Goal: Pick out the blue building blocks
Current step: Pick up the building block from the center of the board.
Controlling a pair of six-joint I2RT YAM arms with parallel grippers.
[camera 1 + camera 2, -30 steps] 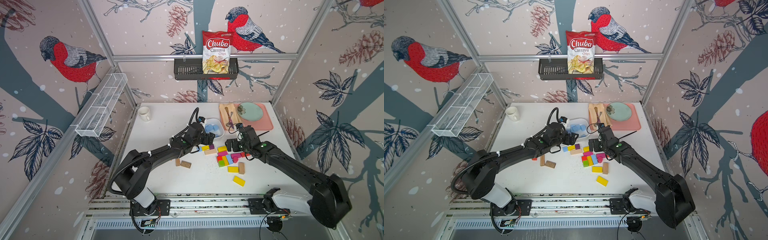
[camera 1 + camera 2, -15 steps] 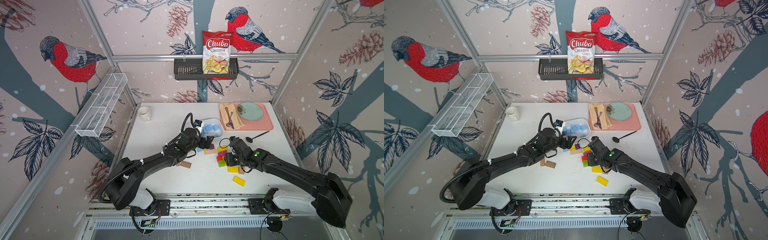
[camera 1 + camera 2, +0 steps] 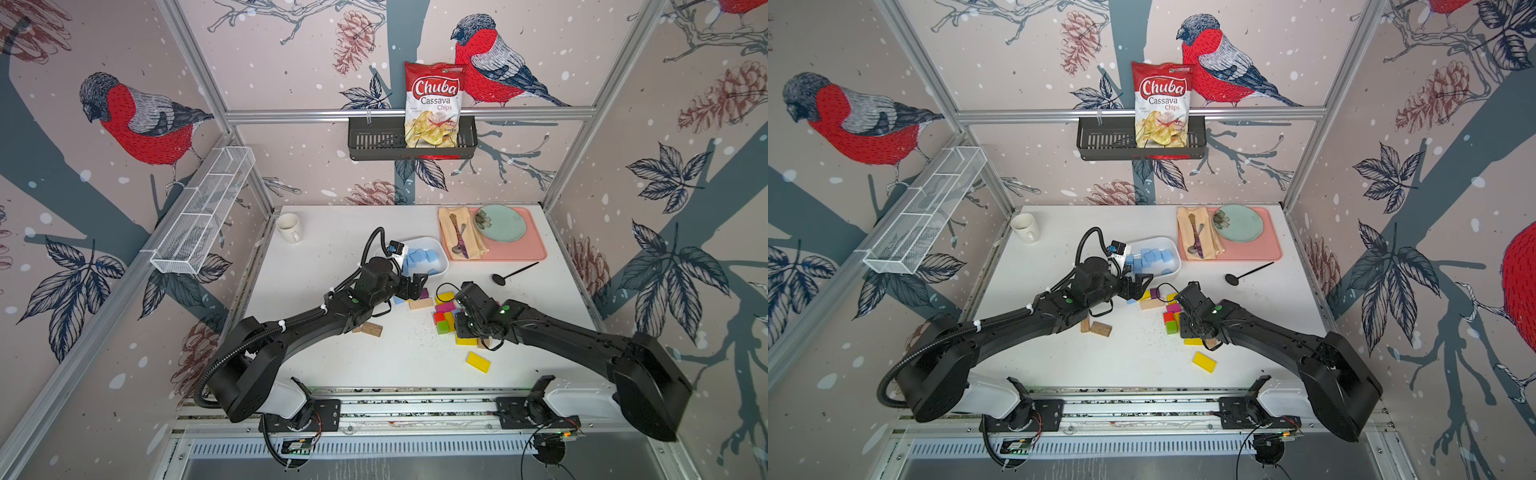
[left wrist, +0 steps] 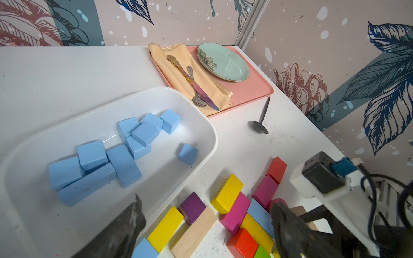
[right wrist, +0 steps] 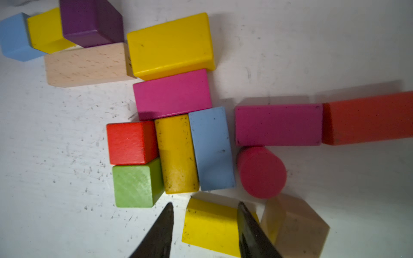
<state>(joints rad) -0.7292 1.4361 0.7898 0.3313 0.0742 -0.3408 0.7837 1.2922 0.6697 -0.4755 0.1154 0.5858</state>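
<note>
A white table (image 3: 332,365) stands inside a booth papered with bullfinches. Nearest the front, the right gripper (image 5: 204,204) hangs over a huddle of coloured blocks (image 5: 172,44), its jaws partly apart and gripping nothing. A blue bar (image 5: 211,147) lies just beyond its tips, between a yellow bar and a pink cylinder. Farther on, the left gripper (image 4: 205,201) is spread wide and empty, beside a blue cube (image 5: 13,35). Behind it, most blue building blocks (image 4: 123,160) lie in a white bin (image 4: 201,125). A pink tray (image 3: 528,245) sits at the back.
</note>
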